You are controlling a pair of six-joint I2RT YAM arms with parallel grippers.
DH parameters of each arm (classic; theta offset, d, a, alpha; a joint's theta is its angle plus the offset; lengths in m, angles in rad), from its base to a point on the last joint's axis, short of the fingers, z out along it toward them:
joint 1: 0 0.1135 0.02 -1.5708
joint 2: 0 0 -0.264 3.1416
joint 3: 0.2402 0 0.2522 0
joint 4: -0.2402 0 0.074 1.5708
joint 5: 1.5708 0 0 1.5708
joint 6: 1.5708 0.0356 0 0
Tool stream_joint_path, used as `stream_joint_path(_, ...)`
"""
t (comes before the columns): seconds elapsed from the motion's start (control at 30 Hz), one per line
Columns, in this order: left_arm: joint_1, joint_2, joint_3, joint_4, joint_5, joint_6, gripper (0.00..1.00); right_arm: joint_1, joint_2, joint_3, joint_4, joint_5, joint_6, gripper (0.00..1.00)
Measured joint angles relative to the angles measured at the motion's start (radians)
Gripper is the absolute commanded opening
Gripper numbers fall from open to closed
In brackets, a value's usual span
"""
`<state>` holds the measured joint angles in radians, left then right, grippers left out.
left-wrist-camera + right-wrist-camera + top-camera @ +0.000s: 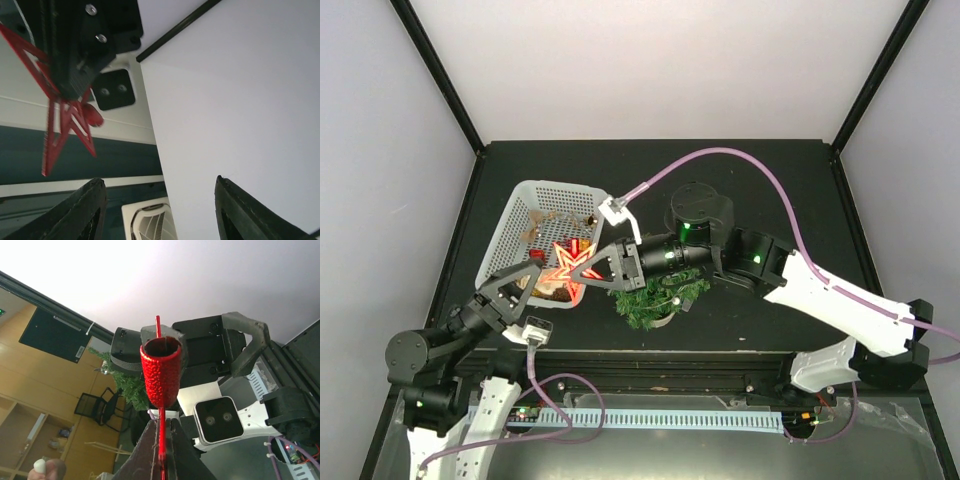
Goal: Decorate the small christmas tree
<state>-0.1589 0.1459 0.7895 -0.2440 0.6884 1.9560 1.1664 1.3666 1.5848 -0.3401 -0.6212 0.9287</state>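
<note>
The small christmas tree [650,298], dark green in a cream pot, stands at the table's middle front, just under my right arm. My right gripper [563,265] is shut on a flat red star ornament [567,258] and holds it in the air over the near corner of the basket, left of the tree. In the right wrist view the gripper [161,423] pinches the star's thin edge below a red glittery piece [161,374], with the tree [127,386] behind. My left gripper [536,286] is open and empty, pointing up beside the star [65,122]; its jaws stand wide apart [160,181].
A white perforated basket [517,215] with several ornaments sits at the left, behind both grippers. A black cylinder [698,210] is a joint of the right arm. White enclosure walls close in the left, back and right sides.
</note>
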Motion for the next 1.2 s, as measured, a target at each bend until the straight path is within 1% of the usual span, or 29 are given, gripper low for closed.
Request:
stream_joint_path(0.17,0.000,0.014,-0.013,0.022,-0.038,0.000,0.60,-0.001,-0.042,-0.013,-0.019,0.048,-0.015,0.01)
stream_joint_path(0.33,0.000,0.014,-0.021,0.030,-0.050,-0.004,0.60,-0.011,-0.091,-0.032,-0.042,0.135,-0.026,0.01)
stream_joint_path(0.5,0.000,0.014,-0.021,0.040,-0.056,-0.022,0.60,-0.023,-0.093,-0.032,-0.052,0.196,-0.030,0.01)
stream_joint_path(0.8,-0.006,0.013,-0.021,0.051,-0.056,-0.032,0.60,-0.024,-0.007,-0.032,-0.018,0.190,-0.014,0.01)
stream_joint_path(1.2,-0.010,0.013,-0.049,0.057,-0.055,-0.028,0.59,-0.024,0.064,-0.033,0.097,0.115,0.051,0.01)
